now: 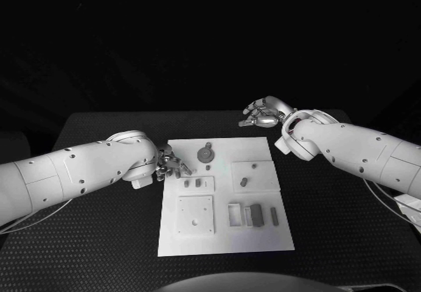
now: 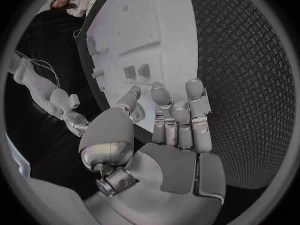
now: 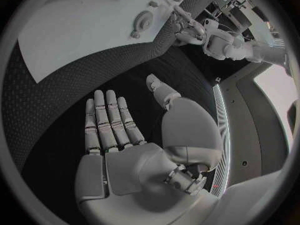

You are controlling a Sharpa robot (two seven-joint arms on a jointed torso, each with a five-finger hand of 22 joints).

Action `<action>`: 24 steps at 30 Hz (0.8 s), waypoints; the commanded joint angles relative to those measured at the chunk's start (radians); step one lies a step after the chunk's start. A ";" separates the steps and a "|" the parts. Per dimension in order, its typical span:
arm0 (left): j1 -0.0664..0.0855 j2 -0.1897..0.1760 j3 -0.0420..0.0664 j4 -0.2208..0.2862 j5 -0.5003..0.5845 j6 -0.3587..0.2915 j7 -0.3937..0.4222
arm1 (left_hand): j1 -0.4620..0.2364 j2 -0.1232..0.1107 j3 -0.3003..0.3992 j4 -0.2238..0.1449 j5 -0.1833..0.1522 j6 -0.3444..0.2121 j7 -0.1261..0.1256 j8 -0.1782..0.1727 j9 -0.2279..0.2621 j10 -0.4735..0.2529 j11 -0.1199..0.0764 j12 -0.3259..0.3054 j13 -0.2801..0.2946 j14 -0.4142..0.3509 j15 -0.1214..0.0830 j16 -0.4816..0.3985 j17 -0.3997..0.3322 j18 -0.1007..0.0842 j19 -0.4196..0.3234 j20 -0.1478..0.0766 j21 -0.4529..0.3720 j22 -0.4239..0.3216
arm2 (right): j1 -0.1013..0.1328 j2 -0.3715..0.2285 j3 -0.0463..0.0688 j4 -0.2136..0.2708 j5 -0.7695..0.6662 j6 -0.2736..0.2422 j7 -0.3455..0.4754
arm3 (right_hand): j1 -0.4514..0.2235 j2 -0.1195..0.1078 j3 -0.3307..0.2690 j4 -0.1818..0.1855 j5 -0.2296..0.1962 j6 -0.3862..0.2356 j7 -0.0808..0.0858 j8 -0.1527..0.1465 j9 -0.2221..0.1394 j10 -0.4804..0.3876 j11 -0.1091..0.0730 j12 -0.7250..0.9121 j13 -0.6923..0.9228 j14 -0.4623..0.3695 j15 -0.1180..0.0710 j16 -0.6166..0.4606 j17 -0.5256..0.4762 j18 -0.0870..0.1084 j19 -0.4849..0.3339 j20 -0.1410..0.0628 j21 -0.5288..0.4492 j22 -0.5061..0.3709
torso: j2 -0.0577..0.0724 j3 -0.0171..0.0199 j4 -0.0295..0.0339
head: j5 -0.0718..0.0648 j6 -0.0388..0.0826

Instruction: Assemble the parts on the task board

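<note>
The white task board [image 1: 224,234] lies in the middle of the black table. On it are a round disc part [image 1: 206,153], a small peg [image 1: 243,180], two small blocks [image 1: 194,181] and upright rectangular pieces [image 1: 257,215]. My left hand [image 1: 171,164] hovers at the board's left edge, close to the small blocks [image 2: 136,71]; its fingers [image 2: 178,115] are curled and hold nothing. My right hand [image 1: 263,112] is raised beyond the board's far right corner, over bare table. Its palm [image 3: 125,135] is flat, fingers stretched out, nothing in it.
A raised square plate [image 1: 196,214] and an open frame [image 1: 235,213] occupy the board's near half, with a slim piece [image 1: 274,215] at the right. Textured black table [image 1: 333,219] surrounds the board on every side.
</note>
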 commanded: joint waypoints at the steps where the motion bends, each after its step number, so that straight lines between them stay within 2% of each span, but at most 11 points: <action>1: 0.000 -0.006 0.002 0.001 0.083 -0.063 0.069 | -0.008 0.004 -0.007 -0.009 0.000 -0.031 0.010 -0.019 -0.007 -0.024 0.009 -0.018 -0.007 -0.020 0.004 -0.017 -0.007 0.004 -0.021 -0.006 -0.017 0.014 | -0.001 0.000 0.000 0.001 -0.003 0.011 0.009 | 0.006 0.000 0.000 0.008 0.000 -0.009 0.063 0.003 -0.001 -0.009 -0.001 -0.005 -0.002 -0.008 0.001 -0.004 -0.001 -0.018 -0.004 0.000 -0.004 0.001 | 0.000 0.0003 0.0003 | -0.001 0.001; 4: 0.000 -0.015 0.014 0.003 0.112 -0.118 0.134 | 0.014 0.010 -0.003 -0.031 0.000 -0.058 0.021 -0.039 -0.019 -0.038 0.018 -0.028 -0.011 -0.031 0.013 -0.027 -0.012 0.001 -0.032 -0.003 -0.027 0.012 | -0.001 -0.002 0.000 0.000 -0.003 0.010 0.010 | 0.006 0.000 0.000 0.008 0.000 -0.009 0.063 0.004 -0.001 -0.009 -0.001 -0.005 -0.002 -0.008 0.001 -0.004 -0.001 -0.018 -0.004 0.000 -0.004 0.002 | 0.000 -0.0002 -0.0003 | -0.003 0.002; 6: 0.001 -0.022 0.017 0.005 0.143 -0.173 0.200 | 0.041 0.024 0.009 -0.059 0.001 -0.090 0.041 -0.057 -0.028 -0.096 0.040 -0.076 -0.035 -0.077 0.035 -0.077 -0.037 -0.013 -0.084 0.015 -0.067 -0.002 | -0.001 -0.004 0.000 -0.002 -0.003 0.010 0.013 | 0.006 0.000 0.000 0.008 0.001 -0.009 0.063 0.004 -0.001 -0.009 -0.001 -0.005 -0.002 -0.008 0.001 -0.004 -0.002 -0.018 -0.004 0.000 -0.004 0.002 | 0.000 0.0004 0.0000 | -0.005 0.006; 8: 0.001 -0.024 0.019 0.007 0.151 -0.216 0.267 | 0.101 0.034 0.037 -0.098 0.004 -0.117 0.056 -0.071 -0.036 -0.131 0.054 -0.112 -0.055 -0.105 0.049 -0.112 -0.054 -0.014 -0.118 0.028 -0.095 -0.015 | -0.001 -0.004 0.000 -0.003 -0.002 0.009 0.014 | 0.007 0.002 0.001 0.008 0.000 -0.008 0.063 0.004 -0.001 -0.008 -0.001 -0.005 -0.003 -0.006 0.000 -0.004 -0.002 -0.018 -0.003 -0.001 -0.004 0.003 | 0.000 0.0011 0.0006 | -0.007 0.008; 10: 0.001 -0.022 0.020 0.010 0.165 -0.268 0.340 | 0.160 0.024 0.091 -0.106 0.004 -0.150 0.083 -0.092 -0.055 -0.183 0.088 -0.182 -0.095 -0.152 0.086 -0.180 -0.089 -0.014 -0.170 0.066 -0.148 -0.046 | -0.001 -0.005 0.000 -0.004 -0.001 0.008 0.015 | 0.008 0.004 0.001 0.008 0.000 -0.008 0.062 0.005 -0.001 -0.008 0.000 -0.005 -0.003 -0.003 0.000 -0.003 -0.002 -0.018 -0.002 -0.001 -0.003 0.005 | -0.001 0.0010 0.0007 | -0.008 0.011; 11: 0.001 -0.021 0.020 0.012 0.165 -0.284 0.365 | 0.195 0.018 0.122 -0.104 0.004 -0.163 0.101 -0.101 -0.068 -0.208 0.111 -0.235 -0.128 -0.178 0.116 -0.230 -0.114 -0.014 -0.203 0.097 -0.187 -0.072 | -0.001 -0.005 0.000 -0.005 -0.001 0.008 0.016 | 0.008 0.004 0.001 0.008 0.000 -0.007 0.062 0.006 -0.001 -0.008 0.000 -0.005 -0.004 -0.002 0.000 -0.003 -0.002 -0.018 -0.001 -0.001 -0.003 0.005 | -0.001 0.0008 0.0003 | -0.008 0.012; 12: 0.001 -0.018 0.019 0.014 0.154 -0.305 0.400 | 0.227 0.010 0.143 -0.110 0.003 -0.176 0.114 -0.109 -0.081 -0.225 0.122 -0.281 -0.158 -0.193 0.139 -0.266 -0.131 -0.014 -0.222 0.116 -0.215 -0.091 | -0.001 -0.004 0.000 -0.006 -0.001 0.008 0.016 | 0.008 0.004 0.001 0.008 0.000 -0.007 0.061 0.006 -0.001 -0.008 0.000 -0.005 -0.004 -0.002 -0.001 -0.003 -0.002 -0.018 -0.001 -0.001 -0.003 0.006 | -0.001 0.0007 0.0002 | -0.008 0.013; 14: 0.000 -0.012 0.019 0.021 0.077 -0.339 0.454 | 0.287 -0.004 0.183 -0.111 0.003 -0.193 0.128 -0.122 -0.105 -0.256 0.153 -0.368 -0.214 -0.220 0.176 -0.330 -0.164 -0.014 -0.252 0.146 -0.258 -0.122 | -0.001 -0.004 0.000 -0.009 0.000 0.007 0.017 | 0.008 0.005 0.000 0.007 0.000 -0.007 0.061 0.006 -0.001 -0.008 0.000 -0.005 -0.004 0.000 -0.001 -0.003 -0.002 -0.017 0.001 -0.002 -0.003 0.007 | 0.000 0.0004 0.0001 | -0.009 0.016; 16: 0.000 -0.006 0.019 0.025 0.013 -0.364 0.488 | 0.328 -0.010 0.202 -0.112 0.008 -0.204 0.124 -0.135 -0.132 -0.261 0.174 -0.448 -0.266 -0.225 0.198 -0.379 -0.187 -0.013 -0.262 0.167 -0.291 -0.148 | -0.001 -0.003 0.000 -0.012 -0.003 0.007 0.018 | 0.008 0.006 0.000 0.007 0.000 -0.007 0.061 0.006 -0.001 -0.008 0.000 -0.005 -0.005 0.001 -0.001 -0.003 -0.003 -0.017 0.002 -0.002 -0.003 0.007 | 0.000 0.0003 -0.0003 | -0.009 0.018; 20: -0.004 0.009 0.017 0.033 -0.136 -0.427 0.550 | 0.389 -0.020 0.201 -0.117 0.006 -0.202 0.116 -0.150 -0.176 -0.239 0.193 -0.562 -0.336 -0.209 0.210 -0.424 -0.200 -0.004 -0.253 0.182 -0.324 -0.173 | -0.001 -0.003 0.000 -0.017 0.003 0.006 0.019 | 0.009 0.006 0.000 0.007 0.000 -0.007 0.061 0.007 -0.001 -0.008 0.000 -0.005 -0.005 0.001 -0.002 -0.003 -0.003 -0.017 0.002 -0.002 -0.003 0.008 | 0.001 0.0007 -0.0008 | -0.007 0.023; 24: -0.013 0.024 0.017 0.027 -0.258 -0.444 0.566 | 0.417 -0.016 0.202 -0.117 0.006 -0.193 0.114 -0.155 -0.201 -0.223 0.199 -0.622 -0.369 -0.194 0.209 -0.435 -0.197 -0.001 -0.239 0.181 -0.333 -0.177 | -0.001 -0.002 0.000 -0.022 0.005 0.007 0.019 | 0.009 0.007 0.000 0.007 0.000 -0.007 0.061 0.007 -0.001 -0.008 0.000 -0.005 -0.005 0.002 -0.002 -0.003 -0.003 -0.016 0.003 -0.002 -0.003 0.008 | 0.000 0.0007 -0.0012 | -0.007 0.025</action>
